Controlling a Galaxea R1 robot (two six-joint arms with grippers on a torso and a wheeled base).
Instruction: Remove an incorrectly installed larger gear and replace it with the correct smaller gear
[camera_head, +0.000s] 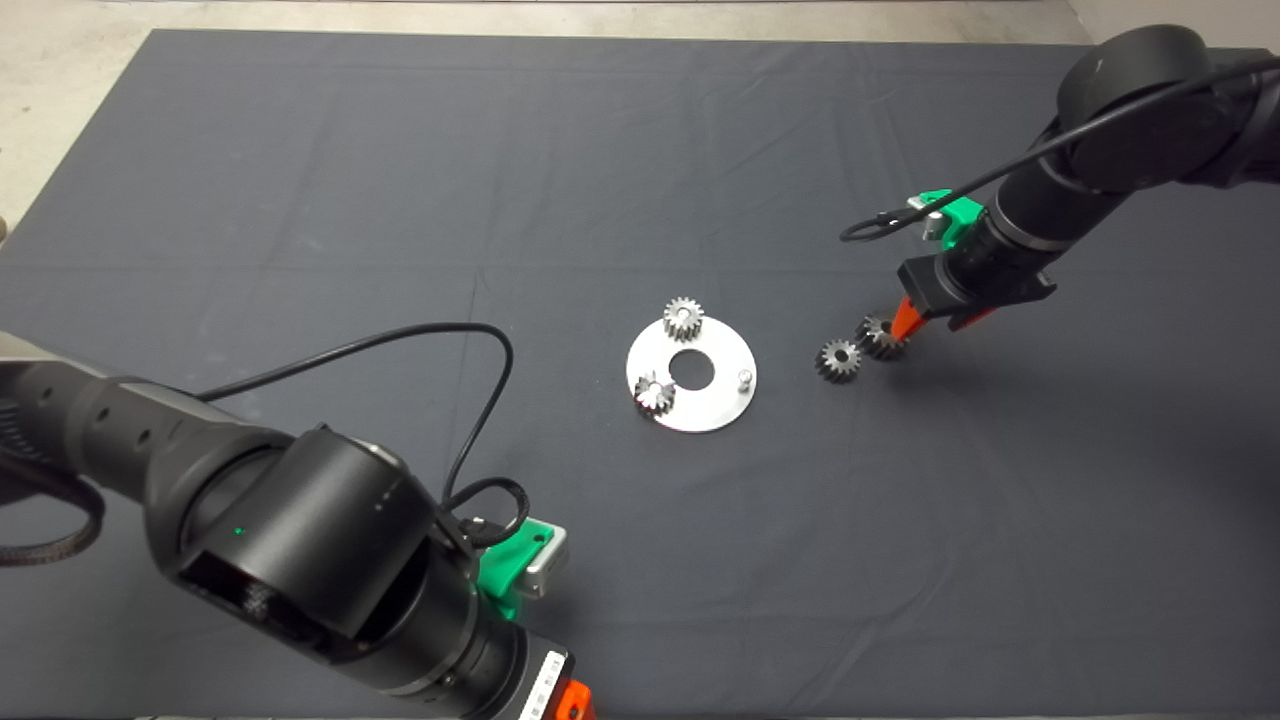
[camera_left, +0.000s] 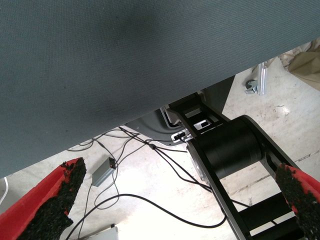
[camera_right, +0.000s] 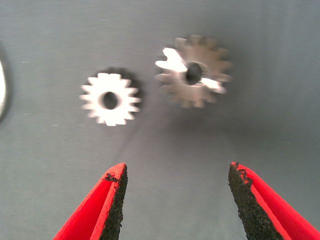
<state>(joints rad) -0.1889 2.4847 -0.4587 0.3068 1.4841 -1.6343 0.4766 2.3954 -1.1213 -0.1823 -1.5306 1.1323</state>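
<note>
At the near edge of the surface (camera_head: 300, 200), which is covered by a dark mat, the left tool (camera_left: 180, 169) is parked with its fingers spread wide and nothing held. Beyond it in the left wrist view, the mat's edge, a pale floor (camera_left: 150, 195) and loose black cables (camera_left: 165, 212) are seen.

Near the middle of the mat a round metal plate (camera_head: 705, 405) is laid flat. 2 small silver gears (camera_head: 654, 392) are seated on it, 1 at its near left and 1 at its far rim, and 1 bare pin (camera_head: 744, 378) is left standing on its right.

To the right of the plate, well apart from it, the smaller gear (camera_head: 838, 360) and the larger gear (camera_head: 880, 337) are laid flat on the mat, just beside each other. The right tool (camera_head: 905, 322) is lowered just beside the larger gear on its far right; its fingers are held apart, and the gear is shown beyond their tips, not between them.

A strip of pale floor is seen past the far edge.
</note>
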